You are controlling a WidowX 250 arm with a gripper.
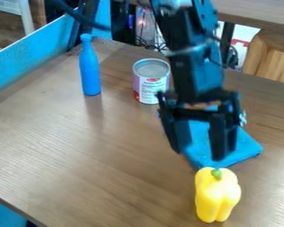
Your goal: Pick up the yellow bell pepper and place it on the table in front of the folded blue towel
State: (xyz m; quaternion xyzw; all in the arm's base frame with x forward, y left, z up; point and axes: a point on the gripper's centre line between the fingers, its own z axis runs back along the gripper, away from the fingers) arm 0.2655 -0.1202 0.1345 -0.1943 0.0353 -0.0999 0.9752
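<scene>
Clock = camera view, 12 at the far side. Nearest: yellow bell pepper at 5 o'clock, upright on the desk, stem up, just beside the near end of the blue slab; touching or not, can't tell.

Next: gripper between 4 and 5, hanging over the slab side. Fingers spread, nothing pinched. Contact with slab: can't tell.

Blue slab at 4, lying flat, partly hidden by the gripper. Cloth or board, unclear.

Farther: label-wrapped can at 12, upright. Blue bottle at 11, upright, well apart from the pepper.

Progress, my read: no grasp made, pepper and slab both down on the desk. Any pick or move is still to do.
</scene>
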